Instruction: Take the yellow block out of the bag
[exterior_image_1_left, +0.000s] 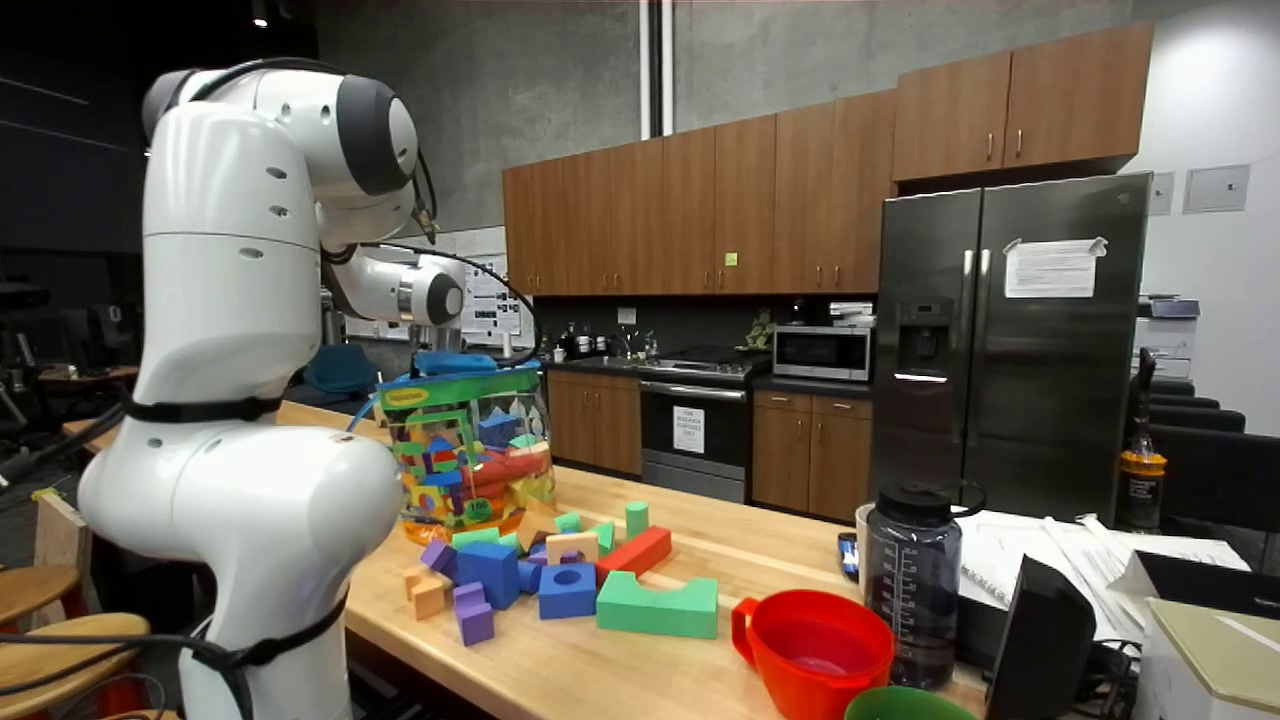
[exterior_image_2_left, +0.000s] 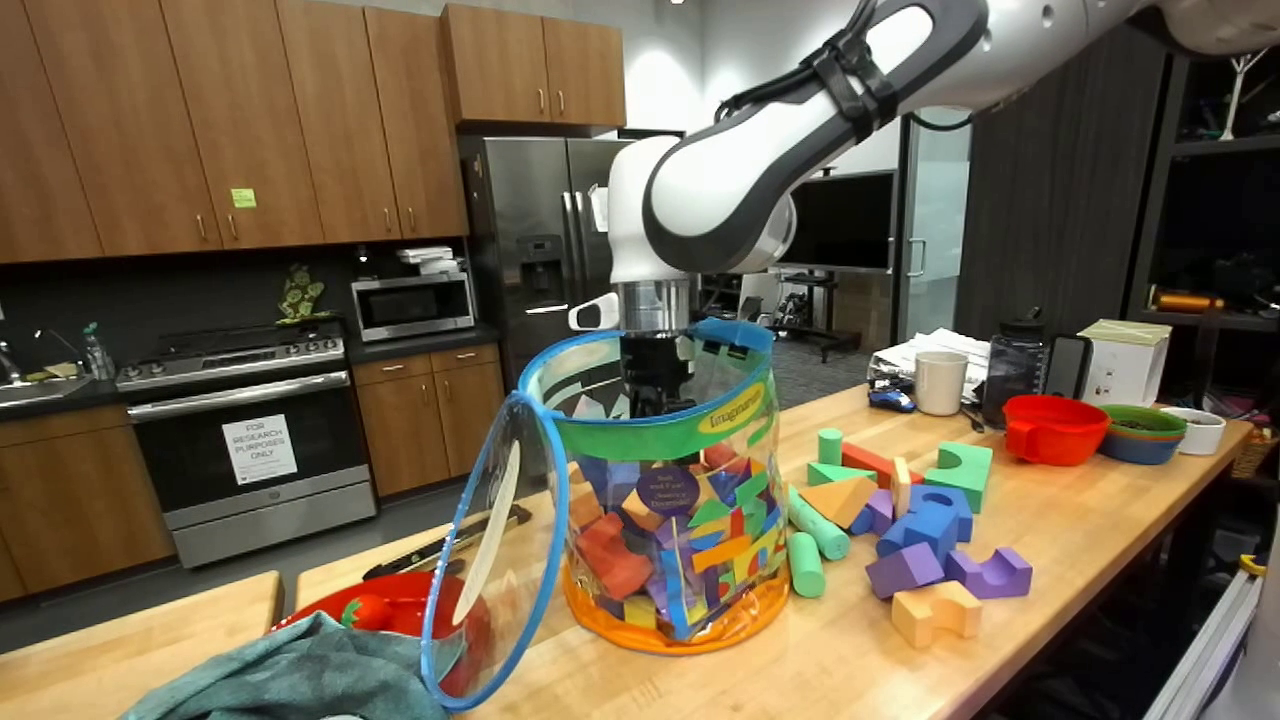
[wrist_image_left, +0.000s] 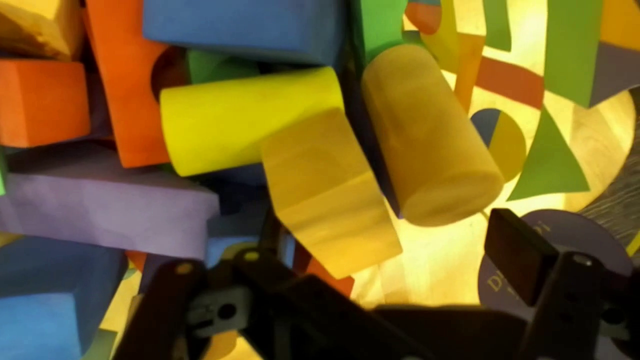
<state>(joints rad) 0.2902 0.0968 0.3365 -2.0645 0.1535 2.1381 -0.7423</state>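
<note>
The bag is a tall see-through bag with a green-blue rim, full of coloured blocks. It stands on the table in both exterior views (exterior_image_1_left: 520, 381) (exterior_image_2_left: 640, 438), its round lid hanging open. My gripper (exterior_image_2_left: 655, 378) points down inside the bag; its fingertips are hidden there by the green band. In the wrist view the gripper (wrist_image_left: 397, 246) is open, with nothing between its fingers. The yellow block, a bright yellow cylinder (wrist_image_left: 225, 125), lies on the pile above the fingers in the picture. A tan block (wrist_image_left: 330, 195) overlaps its right end. A tan cylinder (wrist_image_left: 430, 135) lies beside it.
Loose blocks, including a green arch (exterior_image_1_left: 657, 607) and a blue block (exterior_image_2_left: 925, 530), lie beside the bag. A red bowl (exterior_image_1_left: 815, 650) and a dark bottle (exterior_image_1_left: 912, 590) stand farther along the table. A teal cloth (exterior_image_2_left: 300, 675) and a red dish lie by the lid (exterior_image_2_left: 545, 590).
</note>
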